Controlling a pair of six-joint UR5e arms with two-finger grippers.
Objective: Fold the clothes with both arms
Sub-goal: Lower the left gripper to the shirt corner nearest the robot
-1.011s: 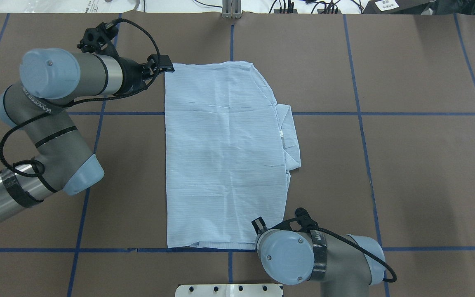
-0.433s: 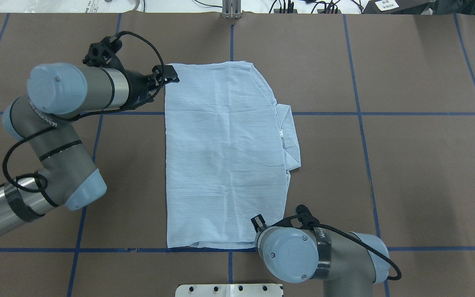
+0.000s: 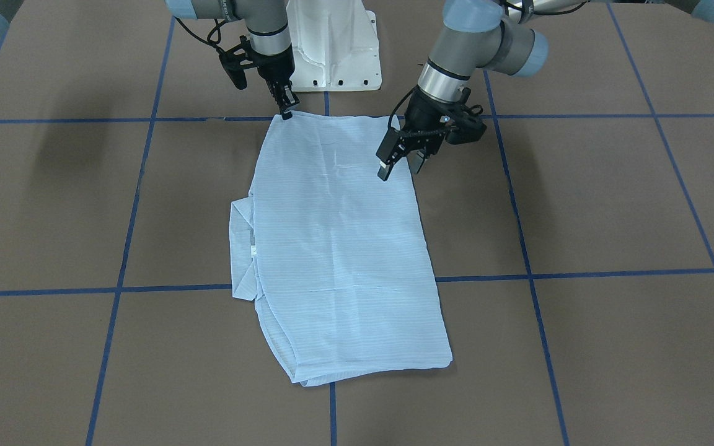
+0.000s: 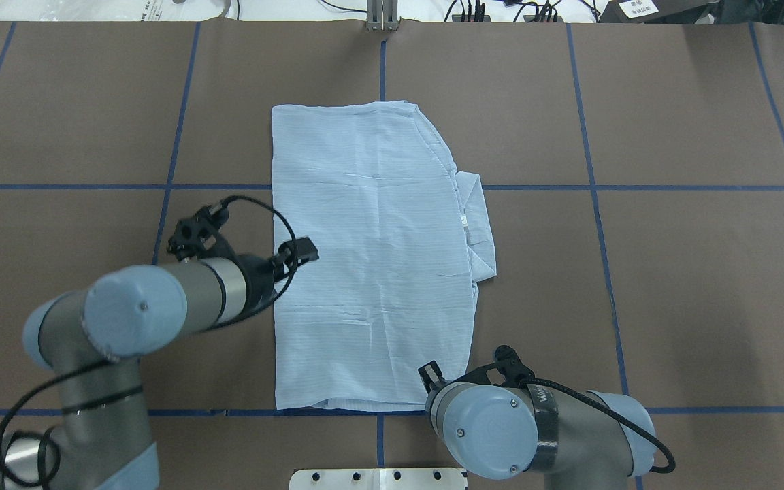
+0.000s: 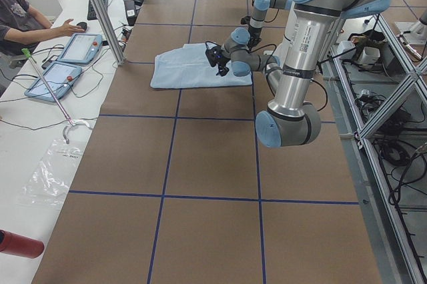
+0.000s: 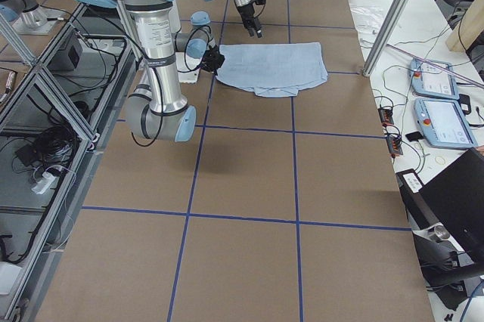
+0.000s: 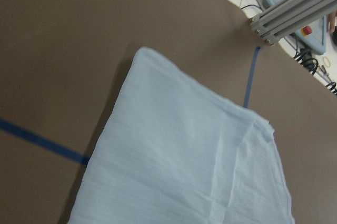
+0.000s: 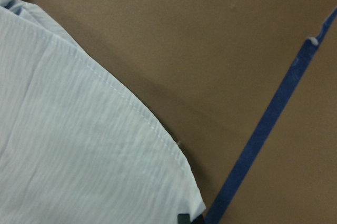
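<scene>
Striped shirt (image 4: 371, 258) lies folded, central on the desk (image 4: 671, 272). Left fingers (image 3: 399, 165) hover spread, empty, over its left edge; right fingers (image 3: 286, 110) pinch its corner by the robot-side edge.

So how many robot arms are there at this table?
2. The left arm reaches over the shirt's left edge; the right arm sits at its near right corner. None seems hidden.

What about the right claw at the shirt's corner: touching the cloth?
Yes, it seems to pinch it. In the front-facing view the right gripper ends at a corner of the shirt, and the right wrist view shows the fingertips at the cloth.
</scene>
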